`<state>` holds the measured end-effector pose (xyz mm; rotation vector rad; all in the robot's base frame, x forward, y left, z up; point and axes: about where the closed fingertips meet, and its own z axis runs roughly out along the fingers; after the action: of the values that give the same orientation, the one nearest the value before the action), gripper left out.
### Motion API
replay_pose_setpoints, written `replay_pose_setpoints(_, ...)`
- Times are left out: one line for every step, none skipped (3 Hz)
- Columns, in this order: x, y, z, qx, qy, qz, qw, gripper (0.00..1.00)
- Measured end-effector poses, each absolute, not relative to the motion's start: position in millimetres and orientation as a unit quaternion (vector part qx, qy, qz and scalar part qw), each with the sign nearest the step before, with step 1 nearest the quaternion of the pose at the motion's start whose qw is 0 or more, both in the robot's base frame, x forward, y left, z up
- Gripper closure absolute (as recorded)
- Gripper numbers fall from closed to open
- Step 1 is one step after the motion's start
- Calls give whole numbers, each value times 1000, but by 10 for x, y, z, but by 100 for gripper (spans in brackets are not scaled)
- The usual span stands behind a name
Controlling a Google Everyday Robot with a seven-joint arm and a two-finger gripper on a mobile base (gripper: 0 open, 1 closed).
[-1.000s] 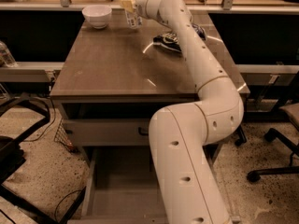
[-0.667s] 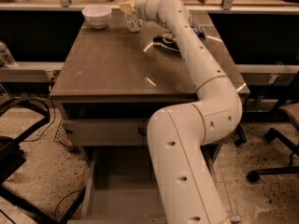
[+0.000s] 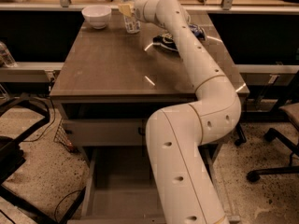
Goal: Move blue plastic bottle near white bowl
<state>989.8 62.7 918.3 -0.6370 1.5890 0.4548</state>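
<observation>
the gripper (image 3: 127, 9) is being held over the far edge of the bench (image 3: 112, 64), at the end of the white arm (image 3: 205, 83), which is being stretched across the top from the near right. the jaws are being closed around the upper part of the plastic bottle (image 3: 132, 23), with a yellowish finger (image 3: 124, 9) being pressed against the side that faces the bowl. the bottle is being held upright, with its cap pointing up toward the back rail. its base is being shown at or just over the bench top, and whether it is touching cannot be told. the white bowl (image 3: 96, 16) is being carried by the bench near the far left corner, just beside the bottle, with a narrow gap being left between them. a dark bag (image 3: 164, 42) is being partly hidden by the arm, on the other side of the bottle and apart from it. an office chair (image 3: 280, 125) is being shown on the floor beside the bench.
</observation>
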Motion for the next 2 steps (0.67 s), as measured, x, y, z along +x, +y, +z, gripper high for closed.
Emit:
replay_pose_setpoints(9892,627,9239,-278,695,199,633,100)
replay_pose_setpoints(9877,630,9251,-278,695,199,633,77)
